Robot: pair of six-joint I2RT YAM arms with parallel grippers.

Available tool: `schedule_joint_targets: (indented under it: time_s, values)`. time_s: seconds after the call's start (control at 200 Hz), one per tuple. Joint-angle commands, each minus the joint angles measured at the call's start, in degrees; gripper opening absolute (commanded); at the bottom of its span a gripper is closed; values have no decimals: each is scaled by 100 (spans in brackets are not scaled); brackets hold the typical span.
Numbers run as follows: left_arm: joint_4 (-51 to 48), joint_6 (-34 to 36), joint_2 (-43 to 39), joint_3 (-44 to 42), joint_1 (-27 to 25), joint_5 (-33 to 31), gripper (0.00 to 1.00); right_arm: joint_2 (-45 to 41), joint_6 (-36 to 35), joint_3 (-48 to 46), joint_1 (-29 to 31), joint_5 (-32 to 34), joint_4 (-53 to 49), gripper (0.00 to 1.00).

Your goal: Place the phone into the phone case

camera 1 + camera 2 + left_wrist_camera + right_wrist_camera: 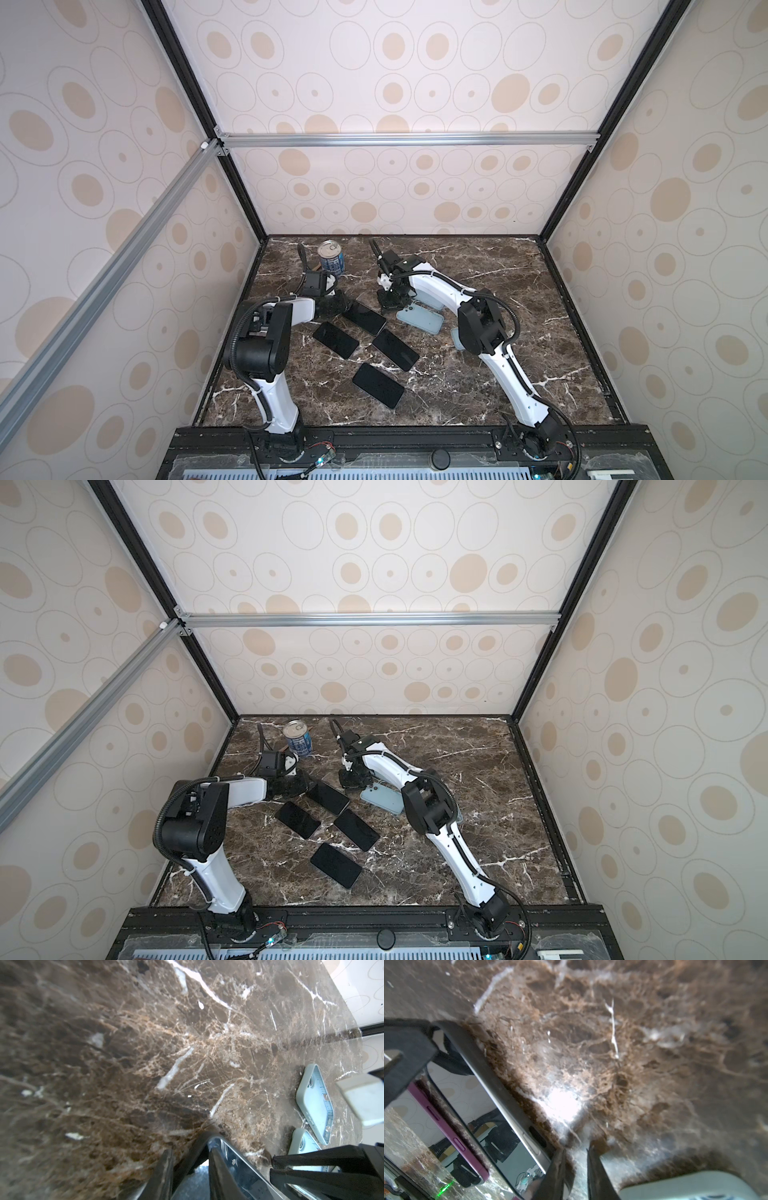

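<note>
Spare phones lie nearest on the surface. Beyond them lies the phone; left end effector sits over its end, grip impossible to tell. Right end effector, jaws narrowly apart and empty, stands between the phone and the blue phone case.

The left arm is folded at a raised elbow and extended from the counter's near edge towards its far edge; the left end effector is lowered and clamped on a phone's end. The right arm is arched over the middle, the right end effector pointed down, jaws set narrowly apart, empty.
</note>
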Motion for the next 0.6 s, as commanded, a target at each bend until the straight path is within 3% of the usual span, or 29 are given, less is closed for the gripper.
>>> schedule_joint_targets:
  time_s: [0.0,0.595]
  values:
    - [-430,-24,7,-196,-16,-52,30,-379,22,-124,122,-23,-249,17]
    - [-428,-29,-106,-342,-23,-27,31,-678,113,-663,316,63,-304,14]
